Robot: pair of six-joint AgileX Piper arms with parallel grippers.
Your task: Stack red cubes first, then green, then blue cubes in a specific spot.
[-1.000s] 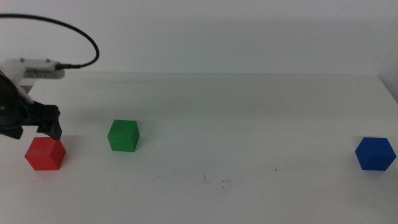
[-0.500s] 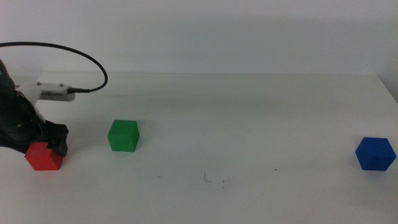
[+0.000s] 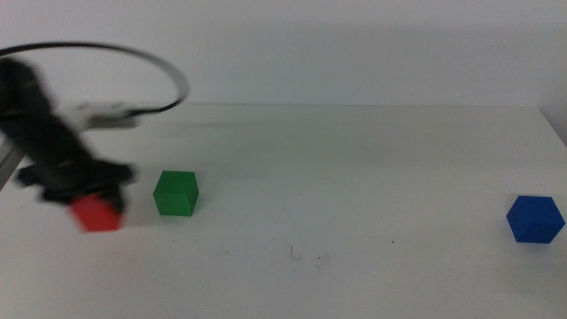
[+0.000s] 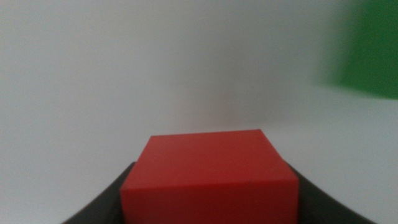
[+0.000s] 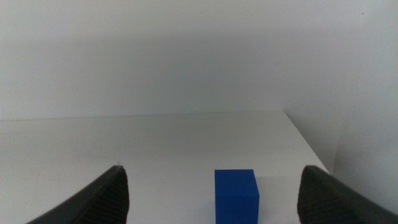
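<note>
Spreading across the whole scene is the white table (image 3: 372, 177), with a pale wall behind it. The left arm (image 3: 40, 133), blurred, reaches in from the left side of the middle view, a dark cable (image 3: 168, 75) looping over it.

The left gripper (image 3: 93, 190) sits at the arm's low end, near the table's left side, with the red cube (image 3: 97, 213) clamped between its jaws. In the left wrist view the red cube (image 4: 208, 174) fills the space between the two dark jaws, which curve up against its two sides. In the middle view the cube hangs just under the gripper's dark body; whether it touches the table or is lifted clear cannot be told through the blur.

The right gripper (image 5: 211, 186) is out of the middle view. Its wrist view shows its jaws wide apart, holding nothing, with the blue cube (image 5: 236, 195) on the table ahead, between the two jaws in the picture and apart from both.

The green cube (image 3: 175, 192) rests on the table just to the right of the red cube and the left gripper, apart from them. In the left wrist view it appears as a blurred green patch (image 4: 367, 46) beyond the red cube and off to one side.

The blue cube (image 3: 534, 218) rests near the table's right edge, well apart from the other two.

The spot (image 3: 306, 256), a few faint dark scuffs on bare table, lies near the front middle, between the green and blue cubes and nearer the green.
</note>
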